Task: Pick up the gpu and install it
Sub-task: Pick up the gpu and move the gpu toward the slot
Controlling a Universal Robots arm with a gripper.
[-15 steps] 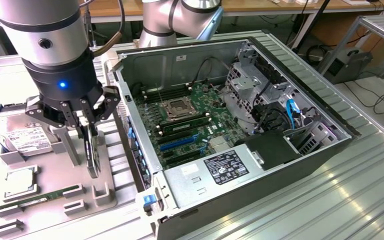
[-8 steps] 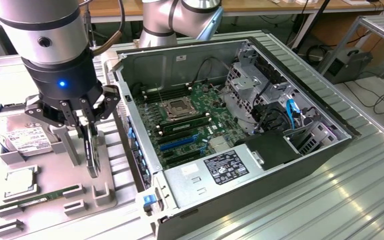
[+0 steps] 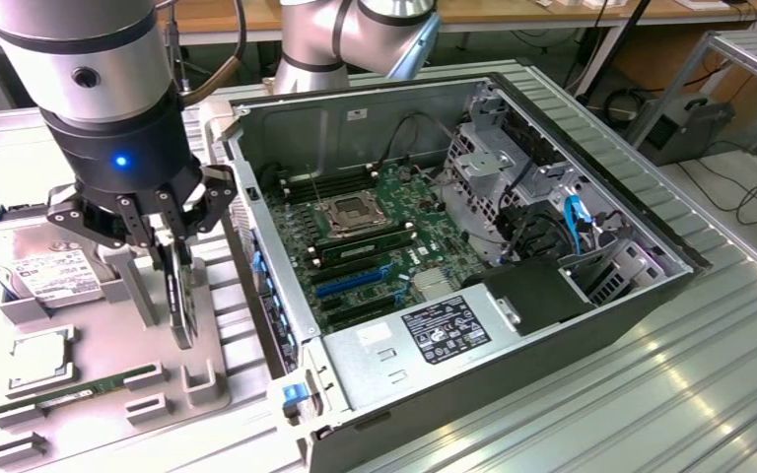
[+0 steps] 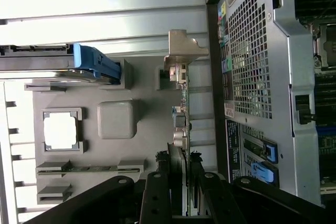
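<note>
Nearest in ext. view, a grey moulded holder tray [image 3: 202,390] carries a thin green RAM stick [image 3: 79,388] and a square silver CPU [image 3: 39,350]. Just behind, the slim black gpu card w/ round fan [image 3: 181,307] hangs on edge clear of its tray slot. The black multi-link gripper [image 3: 169,251] comes from above, fingers [image 4: 157,192] clamped on the card's top edge. It's lifted clear. Beyond it lies a silver labelled hard drive [image 3: 43,268]. Toward the ext. view's right, the open grey PC case [image 3: 352,110] shows its green motherboard [image 3: 378,246].
</note>
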